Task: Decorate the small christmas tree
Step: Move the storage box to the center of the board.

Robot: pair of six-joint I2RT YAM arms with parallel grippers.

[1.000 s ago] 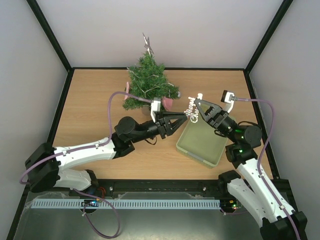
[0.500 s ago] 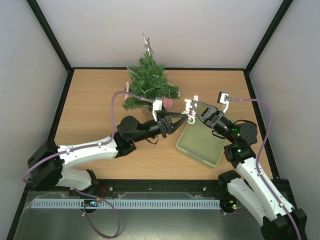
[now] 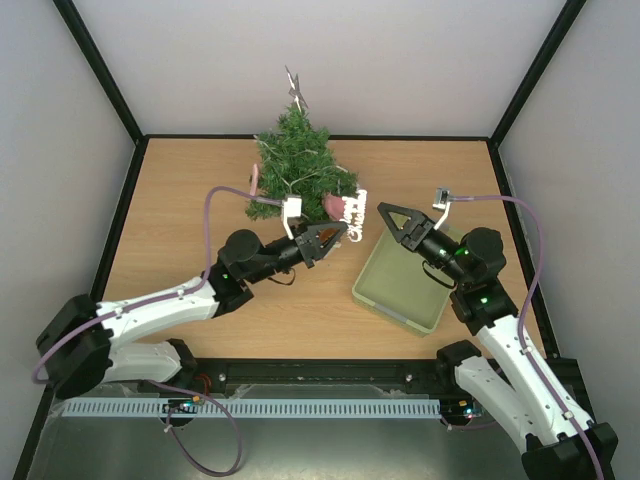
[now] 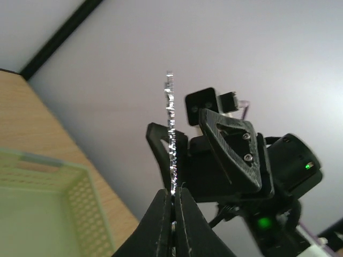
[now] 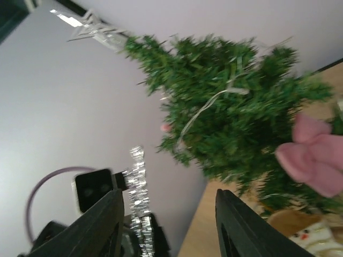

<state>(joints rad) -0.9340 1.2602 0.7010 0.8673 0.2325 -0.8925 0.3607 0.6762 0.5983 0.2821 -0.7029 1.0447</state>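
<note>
The small christmas tree (image 3: 298,162) stands at the back of the table, with a silver star (image 3: 294,86) on top and a pink bow (image 3: 335,207) low on its right side. My left gripper (image 3: 343,231) is shut on the lower edge of a silver glitter lettering ornament (image 3: 353,211), held in the air just right of the bow. In the left wrist view the ornament (image 4: 170,128) shows edge-on between the shut fingertips (image 4: 161,206). My right gripper (image 3: 393,215) stands open a short way to the right and holds nothing. Its wrist view shows the tree (image 5: 230,123) and the ornament (image 5: 138,187).
A pale green perforated tray (image 3: 405,290) lies on the table under my right gripper, also seen as a mesh tray (image 4: 48,198) in the left wrist view. Light walls with black frame posts close the table in on three sides.
My left gripper has shut on the silver ornament and carried it left toward the tree. My right gripper has opened, let it go and moved slightly left.
</note>
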